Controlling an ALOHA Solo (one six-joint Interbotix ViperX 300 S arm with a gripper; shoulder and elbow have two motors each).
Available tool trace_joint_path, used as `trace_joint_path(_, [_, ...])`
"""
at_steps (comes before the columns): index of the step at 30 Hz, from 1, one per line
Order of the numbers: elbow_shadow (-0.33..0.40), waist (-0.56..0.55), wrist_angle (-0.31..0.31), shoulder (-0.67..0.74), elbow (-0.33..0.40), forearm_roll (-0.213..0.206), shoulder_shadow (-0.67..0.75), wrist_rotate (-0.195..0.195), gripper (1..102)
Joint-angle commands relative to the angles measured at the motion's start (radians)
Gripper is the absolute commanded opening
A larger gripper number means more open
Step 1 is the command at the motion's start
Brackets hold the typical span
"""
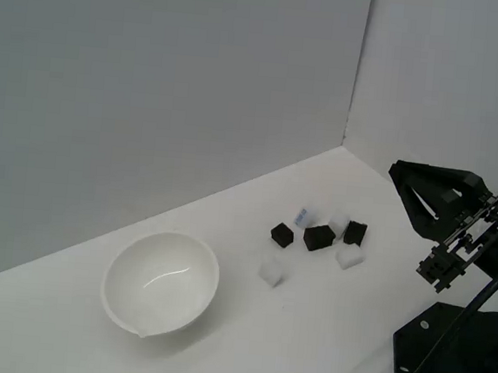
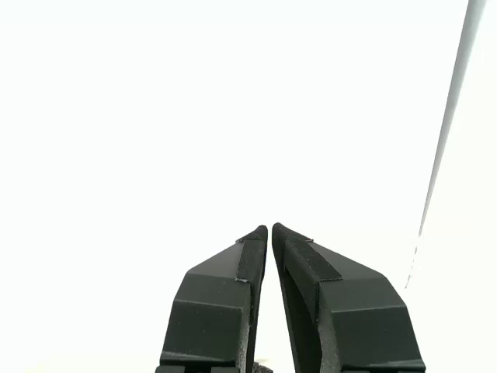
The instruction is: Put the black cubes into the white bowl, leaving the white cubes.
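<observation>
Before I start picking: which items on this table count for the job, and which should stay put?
For the job:
- three small matte black cubes
- deep glossy white bowl, empty
- shut black gripper

Leave alone:
- pale white cubes, one blue-marked

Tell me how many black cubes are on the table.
3: black cubes in a row right of the white bowl in the exterior view, at its left, middle and right. None look hidden.

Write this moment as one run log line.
gripper: shut, empty | black cubes: three on table | white bowl: empty | stage: not started
</observation>
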Motion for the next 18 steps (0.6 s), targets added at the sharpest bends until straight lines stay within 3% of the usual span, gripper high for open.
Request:
trace_joint_path(1, [-0.009,-0.008,0.003,0.029,-0.008,-0.049,0.029,0.008,3])
trace_joint_path(10, [-0.026,-0.008,0.003,0.029,-0.017,-0.049,0.029,0.008,3])
trace_joint_path(18, [-0.080,-0.006,0.003,0.029,-0.072,-0.049,0.029,0.012,3])
